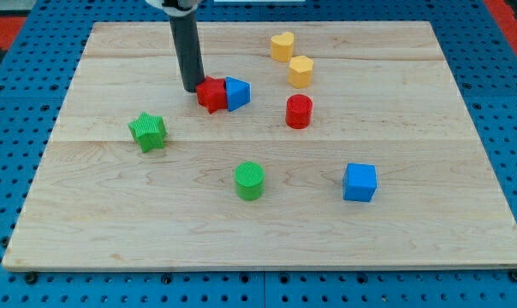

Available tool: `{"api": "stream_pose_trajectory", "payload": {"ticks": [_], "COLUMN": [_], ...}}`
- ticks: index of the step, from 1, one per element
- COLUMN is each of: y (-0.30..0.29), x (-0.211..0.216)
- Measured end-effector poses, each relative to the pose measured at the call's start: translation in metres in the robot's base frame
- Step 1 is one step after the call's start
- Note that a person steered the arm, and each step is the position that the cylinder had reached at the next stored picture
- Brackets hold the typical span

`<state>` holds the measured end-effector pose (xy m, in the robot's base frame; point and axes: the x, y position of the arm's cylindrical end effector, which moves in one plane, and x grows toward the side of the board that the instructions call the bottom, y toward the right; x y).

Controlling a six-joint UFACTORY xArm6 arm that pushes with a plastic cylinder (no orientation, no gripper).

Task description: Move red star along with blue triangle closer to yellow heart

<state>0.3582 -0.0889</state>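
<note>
The red star (pixel 211 95) lies on the wooden board (pixel 113 222), touching the blue triangle (pixel 238 92) on its right. My tip (pixel 193 89) is down on the board right against the red star's left side. The yellow heart (pixel 282 45) sits up and to the right of the pair, near the view's top, apart from them.
A yellow hexagon (pixel 300 71) sits just below the heart. A red cylinder (pixel 299 111) is right of the blue triangle. A green star (pixel 147 131) is at left, a green cylinder (pixel 249 180) lower centre, a blue cube (pixel 359 182) lower right.
</note>
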Motion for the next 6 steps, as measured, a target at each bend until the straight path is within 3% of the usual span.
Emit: {"api": "stream_pose_trajectory", "payload": {"ticks": [1, 2, 3, 4, 5, 6], "y": [0.003, 0.045, 0.031, 0.010, 0.032, 0.118], "x": [0.062, 0.076, 0.077, 0.042, 0.017, -0.049]}}
